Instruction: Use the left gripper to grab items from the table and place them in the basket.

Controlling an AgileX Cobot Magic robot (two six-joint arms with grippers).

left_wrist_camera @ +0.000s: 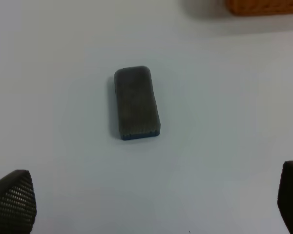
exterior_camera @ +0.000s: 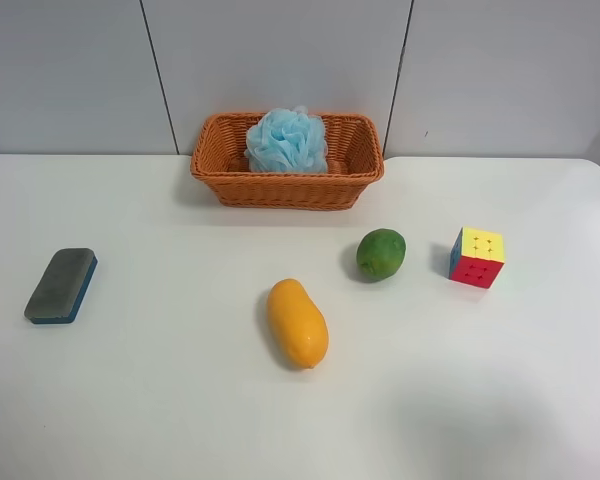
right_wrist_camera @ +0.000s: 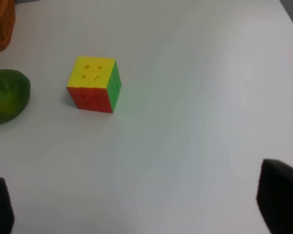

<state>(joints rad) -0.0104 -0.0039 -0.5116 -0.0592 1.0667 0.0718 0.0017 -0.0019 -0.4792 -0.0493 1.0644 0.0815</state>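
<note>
The light-blue bath pouf (exterior_camera: pixel 287 140) lies inside the orange wicker basket (exterior_camera: pixel 220 160) at the back of the white table (exterior_camera: pixel 180 400). The grey-and-blue eraser (exterior_camera: pixel 61 285) lies at the exterior high view's left; the left wrist view shows it (left_wrist_camera: pixel 136 102) lying on the table beyond my open, empty left gripper (left_wrist_camera: pixel 151 202). The orange mango (exterior_camera: pixel 297 322), green fruit (exterior_camera: pixel 381 253) and puzzle cube (exterior_camera: pixel 477 257) lie on the table. The right wrist view shows the cube (right_wrist_camera: pixel 94 84) and green fruit (right_wrist_camera: pixel 7 95) beyond my open, empty right gripper (right_wrist_camera: pixel 141 204). No arm shows in the exterior high view.
A grey panelled wall (exterior_camera: pixel 280 60) stands behind the table. A corner of the basket shows in the left wrist view (left_wrist_camera: pixel 263 7) and in the right wrist view (right_wrist_camera: pixel 0 24).
</note>
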